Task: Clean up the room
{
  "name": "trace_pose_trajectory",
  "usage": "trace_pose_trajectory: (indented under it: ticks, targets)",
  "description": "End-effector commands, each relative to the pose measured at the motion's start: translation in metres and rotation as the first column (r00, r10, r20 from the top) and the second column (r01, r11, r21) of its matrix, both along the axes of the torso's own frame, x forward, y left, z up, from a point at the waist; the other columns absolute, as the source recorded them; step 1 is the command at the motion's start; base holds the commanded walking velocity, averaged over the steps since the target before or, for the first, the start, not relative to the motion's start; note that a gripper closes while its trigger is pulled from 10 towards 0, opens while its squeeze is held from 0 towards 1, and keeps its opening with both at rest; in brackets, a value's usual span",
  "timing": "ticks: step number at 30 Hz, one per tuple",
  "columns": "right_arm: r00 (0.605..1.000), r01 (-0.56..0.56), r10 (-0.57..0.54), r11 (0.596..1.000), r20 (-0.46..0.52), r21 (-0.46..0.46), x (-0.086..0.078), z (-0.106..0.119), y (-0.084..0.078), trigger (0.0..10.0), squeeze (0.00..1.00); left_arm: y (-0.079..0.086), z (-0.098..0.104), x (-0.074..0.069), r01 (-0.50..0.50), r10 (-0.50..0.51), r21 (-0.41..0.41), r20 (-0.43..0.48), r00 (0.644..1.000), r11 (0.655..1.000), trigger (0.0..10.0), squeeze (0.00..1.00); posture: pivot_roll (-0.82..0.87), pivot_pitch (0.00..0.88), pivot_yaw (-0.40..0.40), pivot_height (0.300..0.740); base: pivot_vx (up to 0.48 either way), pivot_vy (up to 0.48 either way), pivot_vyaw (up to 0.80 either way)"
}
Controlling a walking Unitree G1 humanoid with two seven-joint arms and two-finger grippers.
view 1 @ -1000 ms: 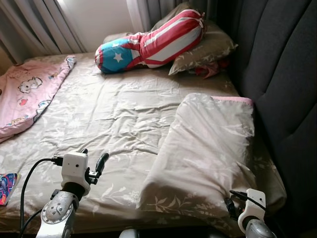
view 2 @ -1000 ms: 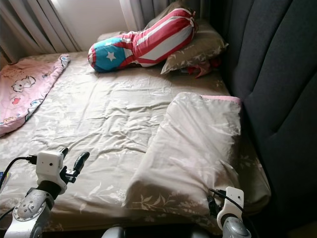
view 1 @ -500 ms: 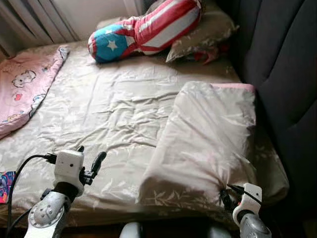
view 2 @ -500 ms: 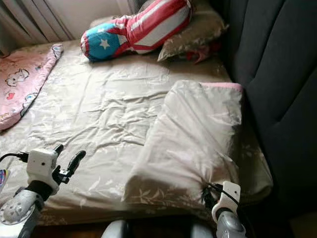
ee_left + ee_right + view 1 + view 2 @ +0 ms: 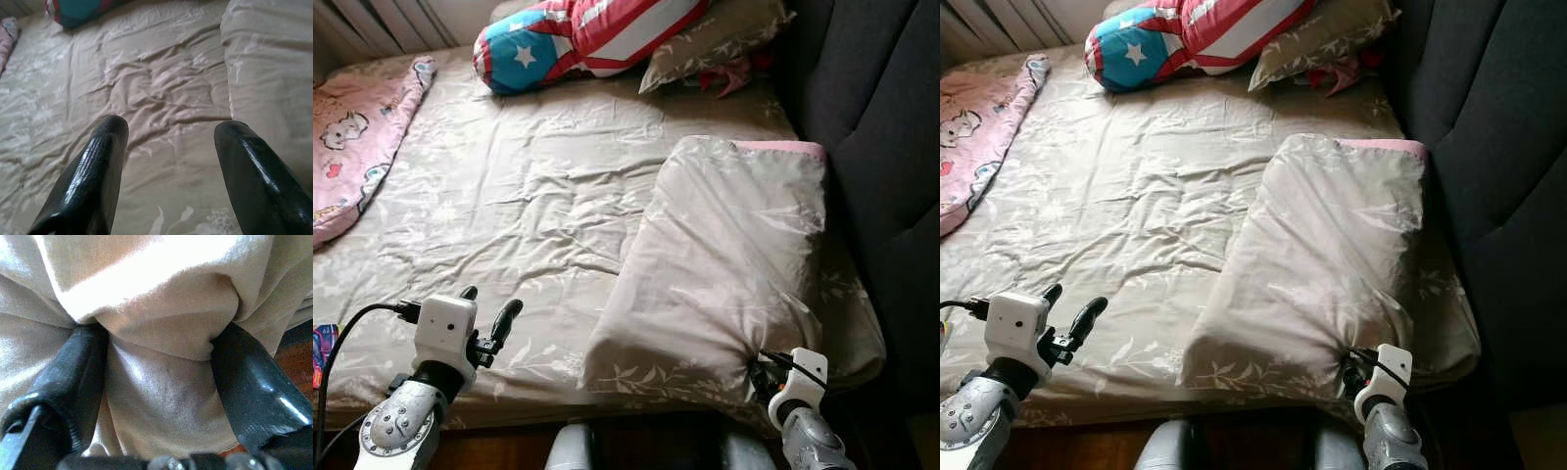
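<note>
1. The bed (image 5: 538, 196) takes up most of the room in front of the robot, covered by a rumpled beige sheet with a pale leaf print.
2. A large beige pillow (image 5: 724, 264) lies on the bed's right side, right beside the dark padded headboard (image 5: 891, 147), with a pink edge showing at its far end.
3. The right pincer (image 5: 156, 377) is at the pillow's near corner, by the bed's front edge. Its two black fingers (image 5: 78, 377) are pressed into the fabric from both sides, pinching a bunched fold of the pillow between them.
4. From the head camera the right arm's white wrist piece (image 5: 793, 384) sits just under that gathered corner, where the cloth puckers.
5. The left pincer (image 5: 489, 328) hovers over the near left part of the sheet, well apart from the pillow. Its fingers (image 5: 93, 171) are spread wide with nothing between them; the wrinkled sheet shows through the gap.
6. At the far end of the bed a bolster (image 5: 587, 29) in red and white stripes, with a blue end bearing a white star, leans against another beige pillow (image 5: 715, 39).
7. Something small and reddish pink (image 5: 729, 73) pokes out beside that far pillow; I cannot tell what it is.
8. A pink blanket (image 5: 357, 137) with cartoon cats lies along the bed's left side.
9. A colourful flat item (image 5: 323, 343) peeks in at the left edge, near the bed's front corner.
</note>
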State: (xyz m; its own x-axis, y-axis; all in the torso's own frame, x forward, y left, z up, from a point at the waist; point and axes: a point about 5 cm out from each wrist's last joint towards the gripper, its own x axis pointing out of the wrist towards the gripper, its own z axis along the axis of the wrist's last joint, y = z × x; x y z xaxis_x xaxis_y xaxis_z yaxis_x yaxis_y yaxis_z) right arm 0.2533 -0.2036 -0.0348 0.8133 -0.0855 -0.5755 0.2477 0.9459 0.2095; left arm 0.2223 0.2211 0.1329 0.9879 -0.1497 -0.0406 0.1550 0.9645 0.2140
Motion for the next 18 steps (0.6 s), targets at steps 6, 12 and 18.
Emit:
trace_pose_trajectory:
  ticks: [6,12,18]
  targets:
    - [0.995,-0.062,0.065,0.997,-0.080,0.035,-0.0163,-0.0162,0.0205,0.0,0.00,0.0034,0.0006,-0.0074,-0.032,0.032,-0.004,-0.018,0.999,0.999,10.0,0.00,0.21,0.313,0.125,0.666,0.000,0.000,0.00]
    - [0.994,-0.069,0.072,0.997,-0.078,0.042,-0.0173,-0.0169,0.0222,0.0,0.00,0.0024,-0.0003,-0.0106,-0.039,0.039,-0.007,-0.025,0.999,0.999,10.0,0.00,0.20,0.310,0.123,0.666,0.000,0.000,0.00]
    - [0.996,-0.058,0.061,0.997,-0.068,0.046,-0.0154,-0.0155,0.0224,0.0,0.00,-0.0011,-0.0007,-0.0069,-0.029,0.028,-0.011,-0.026,0.999,1.000,10.0,0.00,0.20,0.298,0.127,0.666,0.000,0.000,0.00]
